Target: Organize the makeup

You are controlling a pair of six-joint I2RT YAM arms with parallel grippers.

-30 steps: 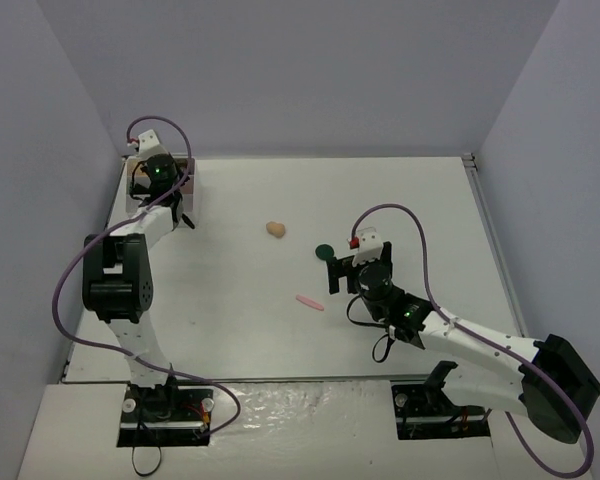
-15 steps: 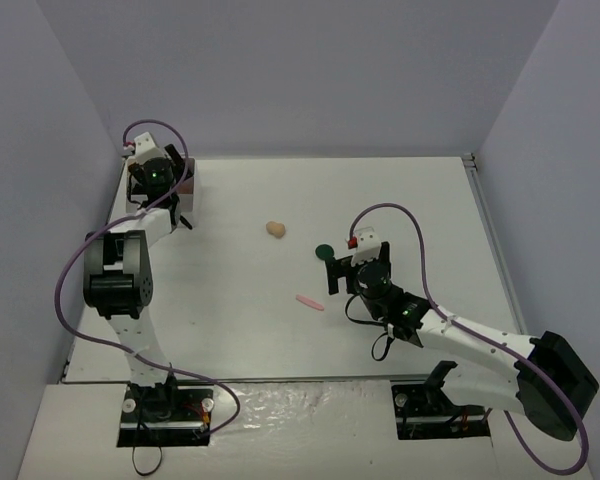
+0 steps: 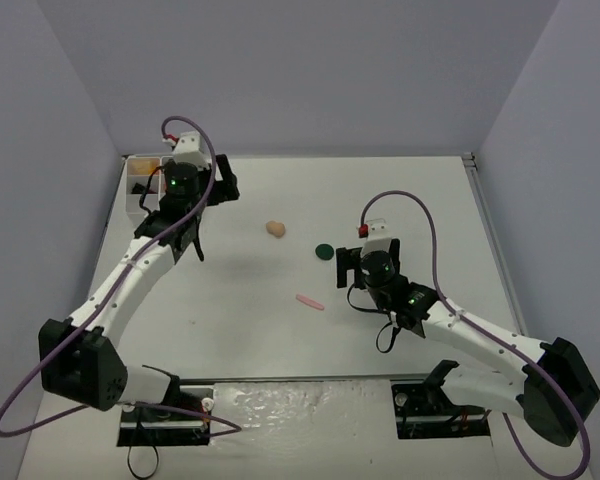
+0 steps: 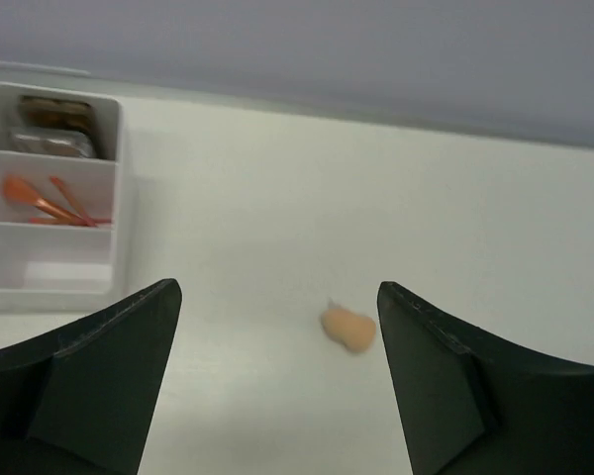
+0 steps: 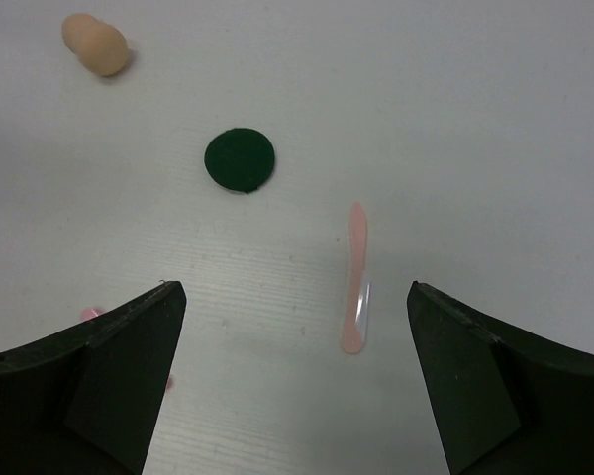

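Note:
Four pieces of makeup lie loose on the table: a beige sponge [image 3: 275,229], a dark-green round compact [image 3: 325,251] and two pink sticks [image 3: 310,301]. My left gripper [image 3: 225,185] hangs open and empty above the table between the white box [image 3: 137,195] and the sponge [image 4: 348,328]. In the box [image 4: 119,198] I see brown palettes [image 4: 54,126] and orange sticks [image 4: 49,200]. My right gripper [image 3: 341,272] is open and empty, just right of the compact [image 5: 240,160]. One pink stick [image 5: 356,279] lies ahead between its fingers, nearer the right one.
The box stands at the back left corner, by the left wall. White walls close the table at the back and on both sides. Part of the other pink stick [image 5: 87,314] shows beside the right gripper's left finger.
My left gripper has opened, left the box and swung right toward the sponge. The right gripper has shifted slightly right, away from the compact.

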